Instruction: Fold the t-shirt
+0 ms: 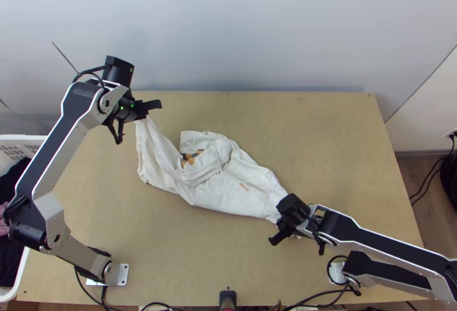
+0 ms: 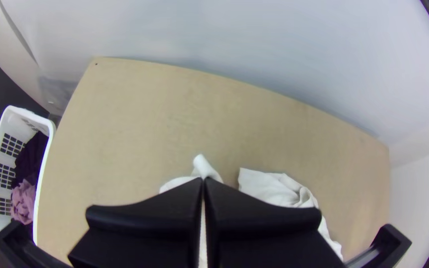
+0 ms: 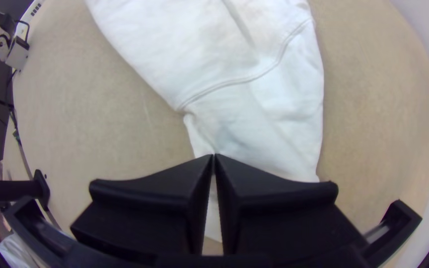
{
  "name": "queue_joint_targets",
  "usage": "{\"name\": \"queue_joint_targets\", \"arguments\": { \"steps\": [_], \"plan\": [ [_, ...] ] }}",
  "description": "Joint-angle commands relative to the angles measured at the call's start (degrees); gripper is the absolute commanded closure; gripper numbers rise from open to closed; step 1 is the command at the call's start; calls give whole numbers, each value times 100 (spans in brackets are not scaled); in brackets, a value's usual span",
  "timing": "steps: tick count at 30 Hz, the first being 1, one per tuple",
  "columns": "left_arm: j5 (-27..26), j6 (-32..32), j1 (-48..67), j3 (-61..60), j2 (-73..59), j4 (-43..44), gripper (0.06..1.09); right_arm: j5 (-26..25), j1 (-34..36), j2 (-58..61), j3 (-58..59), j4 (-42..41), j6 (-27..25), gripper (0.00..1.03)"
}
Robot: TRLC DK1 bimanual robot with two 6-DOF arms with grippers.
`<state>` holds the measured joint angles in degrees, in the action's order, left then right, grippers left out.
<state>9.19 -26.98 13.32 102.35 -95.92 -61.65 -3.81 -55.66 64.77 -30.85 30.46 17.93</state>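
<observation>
The left end effector (image 2: 204, 179) is closed, its two black fingers meeting on a gathered bit of white cloth, and in the top view that part slopes up from the tabletop (image 1: 320, 140) toward the grip. The right end effector (image 3: 214, 156) is closed too, pinching the t-shirt (image 1: 245, 194) at the opposite end, on what looks like a sleeve just beyond a curved seam. Between them the shirt runs diagonally across the middle of the tabletop, twisted and bunched, with a loose heap of folds around a dark-and-orange print (image 1: 191, 158) and a flatter stretch toward the right arm. Beside the tabletop, past the left arm, stands a white basket (image 2: 45, 164) of other clothes. This reads as the opening-out step, with no proper fold made. The next move likely calls for drawing the two held ends apart, perhaps with some lift, so the heap opens without either pinch slipping, then laying the cloth flat.
</observation>
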Motion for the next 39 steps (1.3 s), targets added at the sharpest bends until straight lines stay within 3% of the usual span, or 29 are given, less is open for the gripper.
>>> {"name": "queue_joint_targets", "arguments": {
  "steps": [1, 12, 22, 39],
  "plan": [
    [13, 9, -137, 75, 179, -93, 105, -137, 266, -70, -70, -66, -27, 100],
    [-23, 0, -480, 831, 249, -436, 105, -128, 1417, -395, -940, 241, -238, 100],
    [-23, -97, -840, 2360, -41, -436, 105, -49, 2586, 9, -2883, 698, -501, 100],
    [689, -97, -1112, 2879, 539, 1674, 105, -40, 3747, 1345, -7268, 1533, -18, 100]
  ]
}}
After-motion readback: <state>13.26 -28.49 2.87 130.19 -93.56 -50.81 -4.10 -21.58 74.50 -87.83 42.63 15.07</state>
